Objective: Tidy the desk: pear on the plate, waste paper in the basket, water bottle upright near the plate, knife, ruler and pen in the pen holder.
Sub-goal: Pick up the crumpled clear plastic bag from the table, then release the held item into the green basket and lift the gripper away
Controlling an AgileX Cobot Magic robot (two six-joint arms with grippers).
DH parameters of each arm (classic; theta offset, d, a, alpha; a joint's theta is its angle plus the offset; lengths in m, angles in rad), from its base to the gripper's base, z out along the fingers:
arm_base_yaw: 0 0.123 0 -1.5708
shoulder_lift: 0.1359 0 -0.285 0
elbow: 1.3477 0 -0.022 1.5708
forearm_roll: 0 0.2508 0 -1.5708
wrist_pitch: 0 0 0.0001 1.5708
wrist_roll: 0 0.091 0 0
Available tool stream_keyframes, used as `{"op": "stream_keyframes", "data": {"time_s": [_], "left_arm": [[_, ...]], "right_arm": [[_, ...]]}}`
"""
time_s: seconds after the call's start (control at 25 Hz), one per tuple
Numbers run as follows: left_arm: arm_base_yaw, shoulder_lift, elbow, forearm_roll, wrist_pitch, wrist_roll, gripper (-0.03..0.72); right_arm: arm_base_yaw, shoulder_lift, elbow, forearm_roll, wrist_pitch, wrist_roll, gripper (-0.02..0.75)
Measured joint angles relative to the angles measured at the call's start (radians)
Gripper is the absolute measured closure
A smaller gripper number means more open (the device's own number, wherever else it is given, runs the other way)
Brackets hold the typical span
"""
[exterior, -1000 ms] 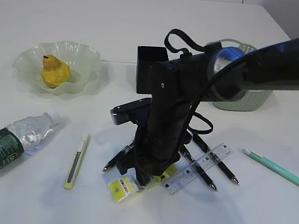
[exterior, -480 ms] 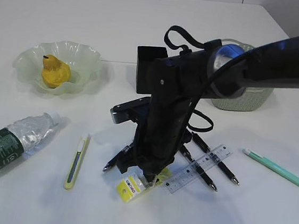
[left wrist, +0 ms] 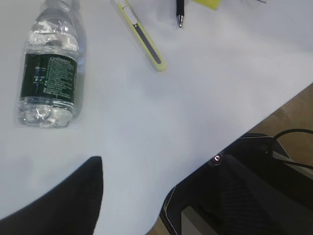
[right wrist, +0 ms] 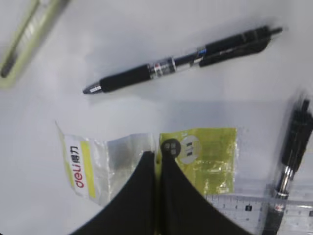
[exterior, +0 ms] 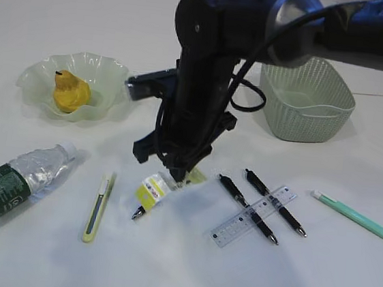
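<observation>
**Wrapper off the desk, basket not yet reached**

Lifted clear of the tabletop since a second ago, the right gripper (exterior: 178, 176) now hangs higher and further left in the exterior view, and the yellow-and-clear wrapper (exterior: 152, 189) that lay flat by the ruler (exterior: 254, 216) dangles from it above a black pen (exterior: 138, 212). With the arm raised, the green basket (exterior: 304, 102) is mostly in view — earlier it was mostly hidden. Nothing else has shifted: pear (exterior: 69, 91) in the glass plate (exterior: 111, 71), water bottle (exterior: 15, 182) on its side, utility knife (exterior: 98, 206) beside it, two more pens crossing the ruler, a green pen (exterior: 352, 215) to the right.

In the right wrist view the jaws stand pressed together on the wrapper (right wrist: 195, 152), pinching it near the seam between the clear half and the yellow half. The left gripper is not seen in the exterior view; its wrist camera looks down on the water bottle (left wrist: 49, 68) and knife (left wrist: 139, 36) near the table's edge, so I take it as parked with jaws apart, holding nothing.

Risks, as I judge them:
- The film is thin and slick, and the grip is a narrow pinch — a quick swing toward the basket could let it slide out short of the rim.
- The loose end hangs low; it may brush the pens or ruler and nudge them.
- On release, the light wrapper could cling to a finger pad instead of dropping.
</observation>
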State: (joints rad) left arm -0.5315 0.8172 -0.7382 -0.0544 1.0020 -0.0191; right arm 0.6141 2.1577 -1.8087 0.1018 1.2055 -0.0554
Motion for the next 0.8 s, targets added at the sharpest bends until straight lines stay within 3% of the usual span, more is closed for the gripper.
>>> {"op": "stream_keyframes", "data": {"time_s": [0.32, 0.6, 0.8], "left_arm": [[0.000, 0.000, 0.000, 0.000, 0.000, 0.000, 0.174], [0.000, 0.000, 0.000, 0.000, 0.000, 0.000, 0.179], [0.000, 0.000, 0.000, 0.000, 0.000, 0.000, 0.185]], "right_arm": [[0.000, 0.000, -0.186, -0.083, 0.017, 0.002, 0.723], [0.000, 0.000, -0.218, -0.199, 0.021, 0.055, 0.723], [0.000, 0.000, -0.220, -0.207, 0.024, 0.064, 0.723]]}}
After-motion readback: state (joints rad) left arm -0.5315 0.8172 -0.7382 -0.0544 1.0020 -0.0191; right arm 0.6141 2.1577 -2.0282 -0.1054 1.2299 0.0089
